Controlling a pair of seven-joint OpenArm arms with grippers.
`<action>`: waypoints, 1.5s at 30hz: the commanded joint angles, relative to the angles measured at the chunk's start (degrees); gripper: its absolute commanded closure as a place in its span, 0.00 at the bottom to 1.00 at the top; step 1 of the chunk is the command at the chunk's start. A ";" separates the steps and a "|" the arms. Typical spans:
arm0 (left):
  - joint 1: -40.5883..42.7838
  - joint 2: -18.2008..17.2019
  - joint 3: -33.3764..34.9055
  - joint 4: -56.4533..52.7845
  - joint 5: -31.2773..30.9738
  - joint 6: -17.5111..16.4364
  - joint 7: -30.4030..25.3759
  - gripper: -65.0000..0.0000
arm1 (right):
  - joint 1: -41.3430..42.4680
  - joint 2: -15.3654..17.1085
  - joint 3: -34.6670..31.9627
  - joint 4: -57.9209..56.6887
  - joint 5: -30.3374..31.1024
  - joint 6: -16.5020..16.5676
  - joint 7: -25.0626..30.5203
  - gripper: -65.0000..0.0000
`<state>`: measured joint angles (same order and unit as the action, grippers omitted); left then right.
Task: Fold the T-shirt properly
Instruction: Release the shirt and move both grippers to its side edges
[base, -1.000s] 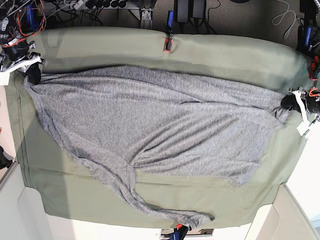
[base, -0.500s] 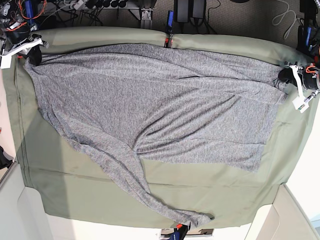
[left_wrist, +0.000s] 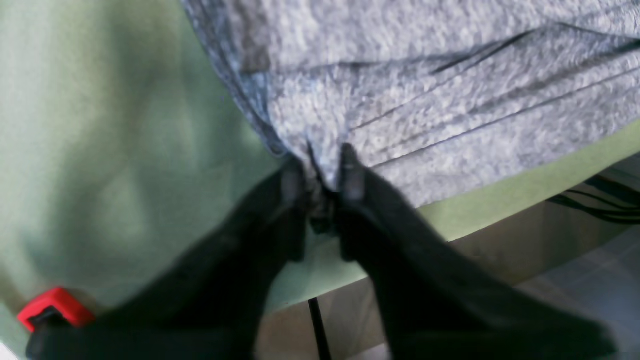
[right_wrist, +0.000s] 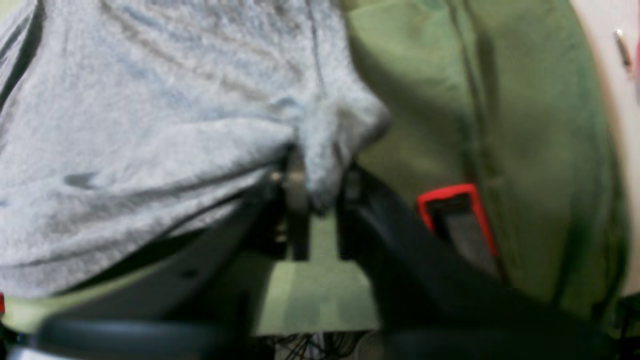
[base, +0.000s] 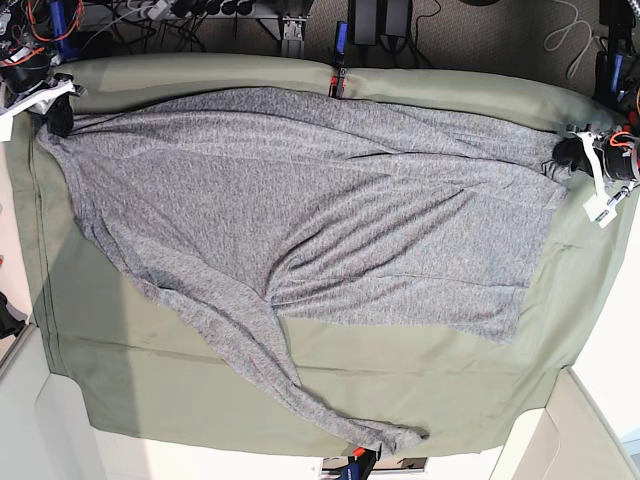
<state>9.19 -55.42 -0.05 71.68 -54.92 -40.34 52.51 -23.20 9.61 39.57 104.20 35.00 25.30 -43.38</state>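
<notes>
Left gripper (left_wrist: 322, 172) has black tapered fingers; right gripper (right_wrist: 320, 175) looks black too, perhaps with a metal screw, though blurred.

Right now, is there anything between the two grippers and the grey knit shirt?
Nothing visible. The left gripper has a corner of the heather-grey knit shirt directly between its fingers, and the right gripper likewise. Only the olive-green cloth sheet lies under the shirt.
</notes>
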 joint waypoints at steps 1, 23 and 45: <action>-0.59 -2.01 -0.74 0.37 0.28 0.34 -0.24 0.72 | 0.00 1.14 0.81 1.01 -0.09 -0.46 1.81 0.71; -0.61 -5.66 -2.95 0.39 -4.13 0.34 3.91 0.43 | 7.28 1.38 0.81 1.01 -0.52 -0.68 3.69 0.63; -4.09 -4.22 -13.25 4.68 -6.49 0.34 -4.15 0.43 | 37.29 4.92 -15.61 -27.28 -17.92 -3.96 12.72 0.49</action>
<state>6.00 -57.69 -12.45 75.90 -60.71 -39.81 49.43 12.88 13.80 23.86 75.72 16.47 21.37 -32.18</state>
